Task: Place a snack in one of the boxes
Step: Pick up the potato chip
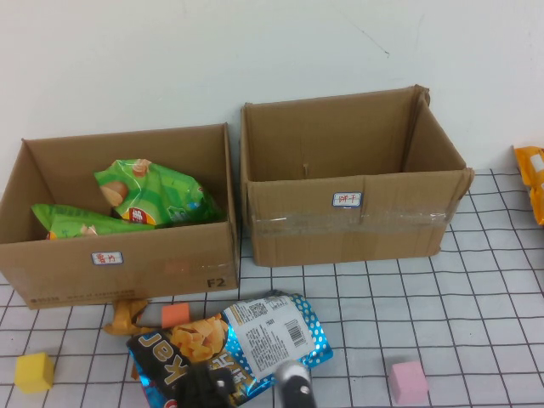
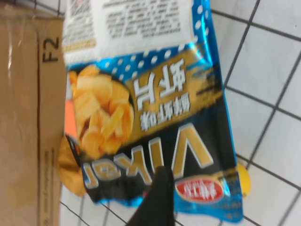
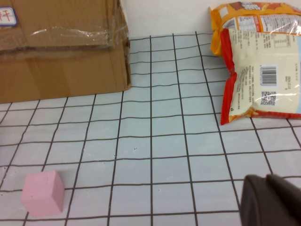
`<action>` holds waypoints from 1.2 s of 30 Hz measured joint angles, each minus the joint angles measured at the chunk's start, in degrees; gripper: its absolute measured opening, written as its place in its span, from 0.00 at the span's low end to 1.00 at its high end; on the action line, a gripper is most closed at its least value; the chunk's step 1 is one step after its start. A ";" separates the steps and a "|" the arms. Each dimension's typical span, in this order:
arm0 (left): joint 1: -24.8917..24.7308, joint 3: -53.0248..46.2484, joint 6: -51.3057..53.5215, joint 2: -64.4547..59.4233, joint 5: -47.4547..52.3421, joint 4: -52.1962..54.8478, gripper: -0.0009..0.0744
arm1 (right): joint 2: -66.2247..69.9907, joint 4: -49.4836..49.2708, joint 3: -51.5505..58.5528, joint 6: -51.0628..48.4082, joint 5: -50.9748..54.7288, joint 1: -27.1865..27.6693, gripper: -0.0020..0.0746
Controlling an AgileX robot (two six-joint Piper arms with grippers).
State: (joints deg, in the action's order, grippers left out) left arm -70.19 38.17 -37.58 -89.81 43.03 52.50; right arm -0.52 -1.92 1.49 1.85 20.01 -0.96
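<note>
Open above blue snack bag (image 1: 255, 344), apparently: left claw (image 1: 208, 382); right claw (image 3: 273, 200) unreadable.

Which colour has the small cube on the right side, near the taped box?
The cube is pink; the right wrist view shows it best.

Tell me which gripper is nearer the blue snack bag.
Left. The left gripper is above the blue snack bag, at its near end; the right gripper is off to the right, near the pink cube.
</note>
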 joint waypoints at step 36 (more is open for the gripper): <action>9.16 7.07 -25.31 -26.43 4.14 27.20 0.92 | 0.00 -0.09 0.00 0.00 -0.11 0.00 0.02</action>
State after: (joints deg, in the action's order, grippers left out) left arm -61.03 45.24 -62.89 -116.24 47.17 79.69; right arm -0.52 -2.02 1.49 1.85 19.90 -0.96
